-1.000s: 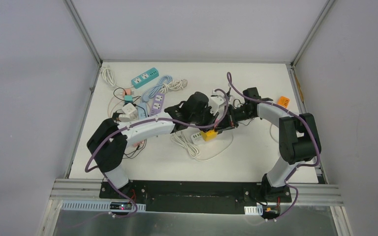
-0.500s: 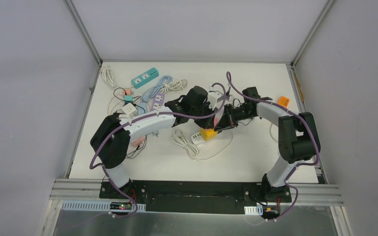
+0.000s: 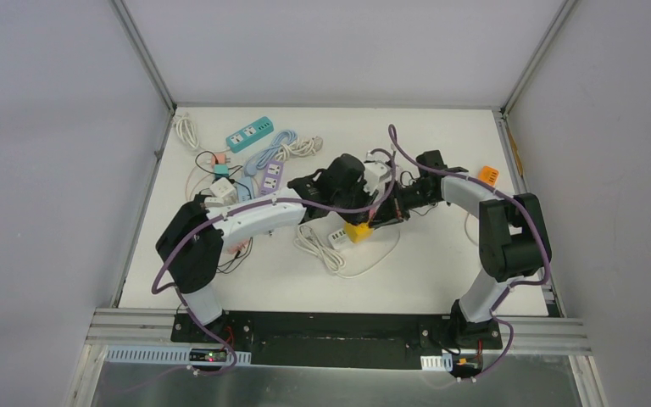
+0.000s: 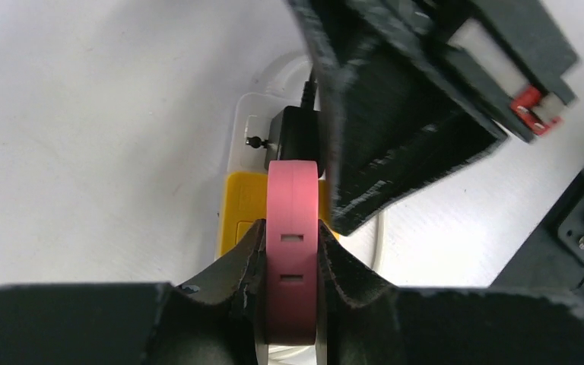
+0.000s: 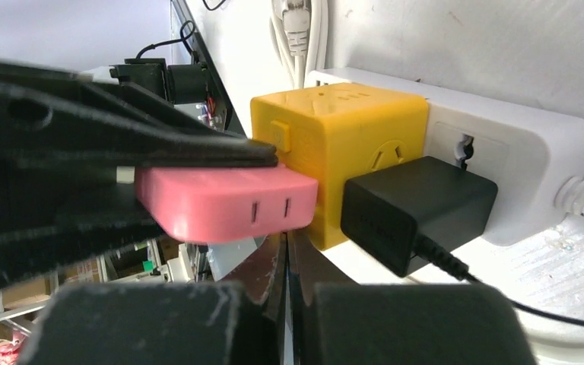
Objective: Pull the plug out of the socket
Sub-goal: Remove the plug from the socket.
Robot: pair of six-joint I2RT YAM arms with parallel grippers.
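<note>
Pink plastic is sitting clenched in the left gripper (image 4: 293, 255): it is one pink plug (image 4: 293, 220), and the two black fingers are pressing on its flat sides; two small slots are showing on its free face. One end of the plug is lying flush against a side of the one yellow cube socket (image 5: 342, 144); whether its pins are seated inside cannot be told.

The yellow cube socket is sitting on one white power strip (image 5: 532, 152), and one black charger (image 5: 418, 205) with a thin black lead is occupying the outlet just beside the cube.

The right gripper (image 5: 287, 266) is holding nothing; its two fingers are pressing together, with their tips just beneath the pink plug and near the cube; whether they are touching either one cannot be told.

From above, both arms are meeting over the middle of the bench (image 3: 441, 271). Two more strips are lying at the far left, one teal strip (image 3: 248, 136) and one lilac strip (image 3: 271, 174); three cable bundles in white are lying about, one at the far-left corner (image 3: 186, 129), one beside the lilac strip (image 3: 305, 146) and one loose near the white power strip (image 3: 318, 246); one orange block (image 3: 487, 175) is sitting by the right edge.
</note>
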